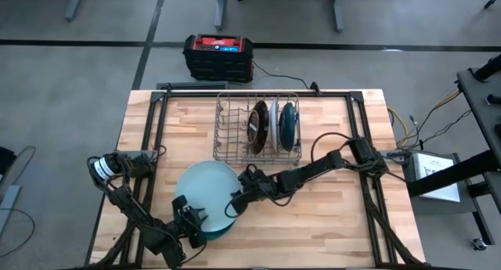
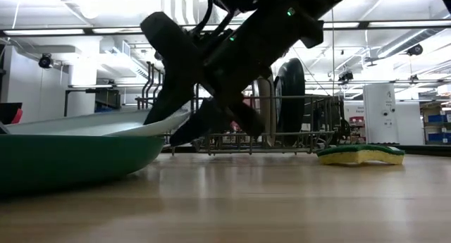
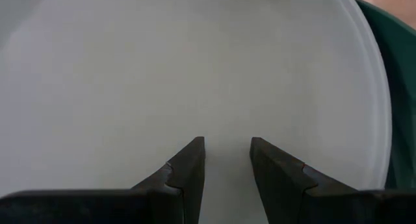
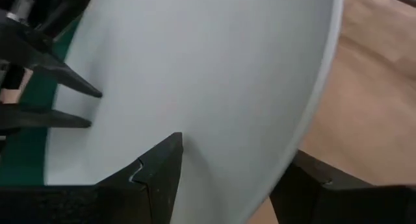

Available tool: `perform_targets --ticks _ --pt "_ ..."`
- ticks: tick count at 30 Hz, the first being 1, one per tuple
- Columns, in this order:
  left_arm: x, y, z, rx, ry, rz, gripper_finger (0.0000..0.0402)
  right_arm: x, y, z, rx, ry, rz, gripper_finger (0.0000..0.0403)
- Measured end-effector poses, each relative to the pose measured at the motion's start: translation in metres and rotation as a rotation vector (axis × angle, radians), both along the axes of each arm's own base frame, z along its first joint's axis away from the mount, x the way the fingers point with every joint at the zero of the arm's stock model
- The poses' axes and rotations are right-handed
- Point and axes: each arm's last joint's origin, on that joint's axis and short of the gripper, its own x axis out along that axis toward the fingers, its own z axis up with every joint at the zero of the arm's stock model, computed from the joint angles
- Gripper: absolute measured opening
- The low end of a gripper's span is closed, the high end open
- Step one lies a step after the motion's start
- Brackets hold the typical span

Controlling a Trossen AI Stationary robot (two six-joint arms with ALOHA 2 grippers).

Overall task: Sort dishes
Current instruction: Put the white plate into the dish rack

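Observation:
A large pale blue-white plate (image 1: 205,188) lies on a bright green plate (image 2: 70,162) at the table's near middle. My right gripper (image 1: 233,206) is closing on the pale plate's right rim. My left gripper (image 3: 227,146) is open at the plate's near edge, its fingers reaching over the plate's face. It also shows in the right wrist view (image 4: 91,107). A dark red-brown plate (image 1: 258,123) and a dark teal plate (image 1: 288,123) stand on edge in the grey wire rack (image 1: 231,141). A thin pale plate (image 1: 274,125) seems to stand between them. My right gripper is closing around the pale plate's right rim (image 4: 305,120), one finger (image 4: 162,172) on the plate's upper face and one (image 4: 318,182) under the rim. The fingers come slanting down from the table's right. In the low view that rim (image 2: 165,120) is raised and the plate's left part lies on the green plate. My left gripper's open fingers (image 3: 192,162) lie close over the pale plate's face; I cannot tell whether they touch it.
A yellow-green sponge (image 2: 361,155) lies on the table to the right of the plates. The rack stands at the table's far middle, with free slots at its left. A black and red box (image 1: 219,55) stands on the floor beyond the far edge.

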Motion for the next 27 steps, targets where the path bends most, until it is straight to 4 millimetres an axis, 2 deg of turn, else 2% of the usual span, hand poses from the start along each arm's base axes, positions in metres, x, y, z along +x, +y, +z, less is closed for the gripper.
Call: perform_targets --ticks 4,10,12,18,27 --pt "0.000 0.000 0.000 0.002 -0.002 -0.001 0.0116 0.000 -0.001 0.000 -0.017 0.005 0.008 0.0155" --pt "0.000 -0.001 0.001 0.008 0.000 -0.005 0.0116 -0.001 -0.001 0.013 -0.008 -0.020 0.008 0.0038" --pt "0.001 -0.002 0.004 0.014 0.003 -0.007 0.0116 -0.001 -0.001 0.017 -0.002 -0.032 0.009 0.0015" --pt "0.006 -0.010 0.020 0.051 0.037 -0.035 0.0116 -0.003 -0.001 0.026 -0.006 -0.041 0.023 0.0010" --pt "0.012 -0.035 0.073 0.136 0.047 -0.117 0.0116 -0.014 0.001 0.065 -0.074 -0.093 0.093 0.0001"
